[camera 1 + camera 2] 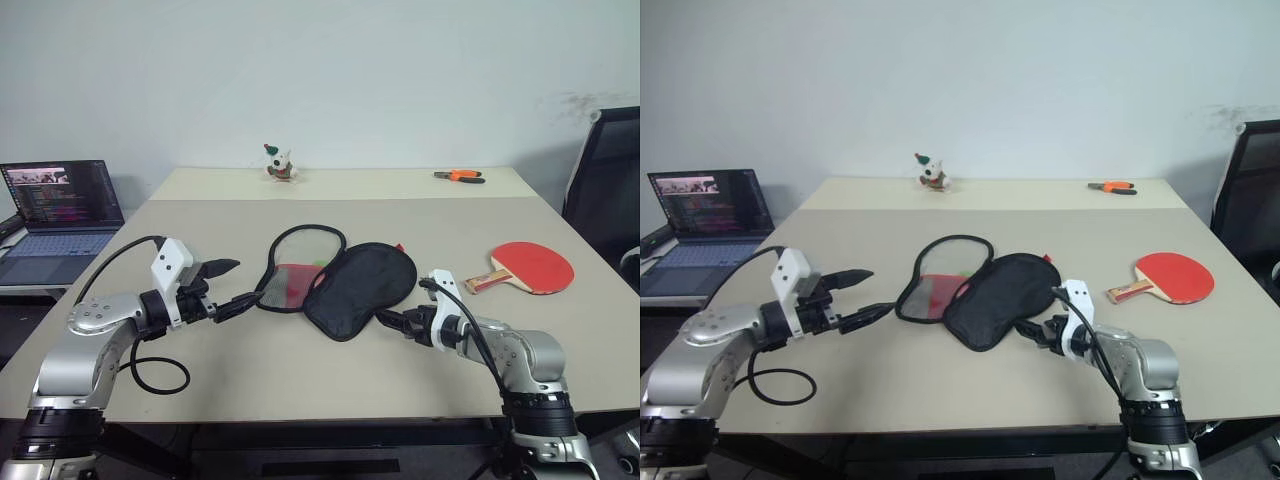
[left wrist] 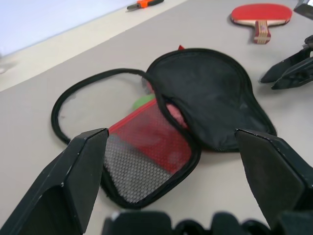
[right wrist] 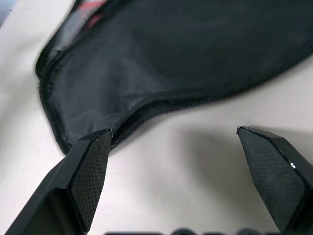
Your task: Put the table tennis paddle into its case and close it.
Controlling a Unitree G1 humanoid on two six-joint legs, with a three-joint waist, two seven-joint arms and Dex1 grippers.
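The black paddle-shaped fabric zip case (image 1: 340, 282) lies open near the middle of the beige matte surface (image 1: 250, 380). Its two hinged halves are spread apart: one shows black mesh and red lining, the other lies folded across it, soft and creased, with a zip track along the rim. This leaves the pocket only partly exposed, so the upper half probably needs spreading before loading.

The round red rubber-faced table tennis paddle with a short light wooden handle (image 1: 528, 268) rests flat on the surface, well apart from the case, on the robot's right.

The left tool (image 1: 228, 285) hovers just beside the mesh half, fingers spread wide, holding nothing. The right tool (image 1: 392, 322) sits low beside the case's narrow zipped end, also spread wide and empty.
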